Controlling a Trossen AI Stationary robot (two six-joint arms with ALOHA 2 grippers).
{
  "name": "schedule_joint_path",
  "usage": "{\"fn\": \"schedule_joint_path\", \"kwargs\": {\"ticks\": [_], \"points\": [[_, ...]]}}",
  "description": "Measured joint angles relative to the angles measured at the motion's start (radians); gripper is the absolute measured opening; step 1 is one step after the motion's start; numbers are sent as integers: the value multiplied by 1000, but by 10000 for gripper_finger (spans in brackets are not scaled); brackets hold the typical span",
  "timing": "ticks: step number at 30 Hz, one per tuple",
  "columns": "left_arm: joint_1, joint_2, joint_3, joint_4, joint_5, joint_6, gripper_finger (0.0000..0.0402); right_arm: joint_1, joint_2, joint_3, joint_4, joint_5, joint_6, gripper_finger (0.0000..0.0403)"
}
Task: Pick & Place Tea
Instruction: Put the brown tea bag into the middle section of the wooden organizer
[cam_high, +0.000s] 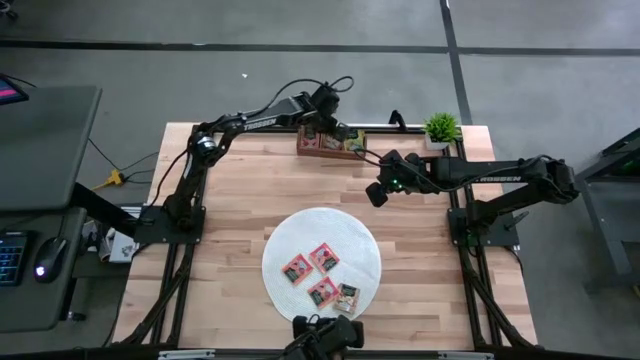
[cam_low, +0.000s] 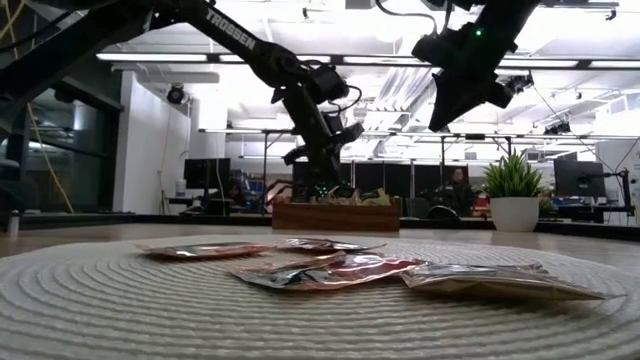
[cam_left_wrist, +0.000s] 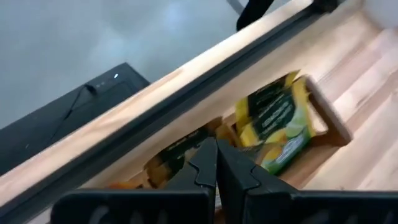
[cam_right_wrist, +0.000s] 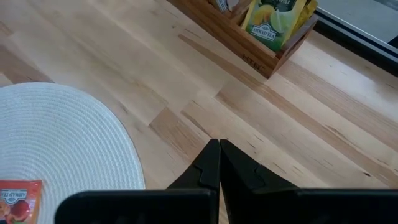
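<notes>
Four tea packets (cam_high: 322, 276) lay flat on the round white woven mat (cam_high: 285, 240) near the tabletop's (cam_high: 240, 190) front edge, centre; three red, one darker, some overlapping. More packets, yellow-green (cam_right_wrist: 273, 22) among them, stood in the wooden tray (cam_high: 330, 146) at the back edge. Judgement: packets are light, thin, floppy foil, likely slippery; flat ones need a pinch at a lifted edge or corner, not the middle. Left hand (cam_left_wrist: 216, 163) sat over the tray, fingers pressed together, nothing between them, pointing down into the packets. Right hand (cam_right_wrist: 219, 163) hung above bare tabletop between tray and mat, right of centre, fingers together, empty. Potted plant (cam_high: 440, 128) at back right corner, clear of both.
</notes>
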Motion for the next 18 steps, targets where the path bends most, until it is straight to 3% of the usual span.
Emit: {"fn": "schedule_joint_path", "kwargs": {"ticks": [18], "points": [[15,23,-2,-68,-62,97,0,0,0,0,0,6,-1,0]]}}
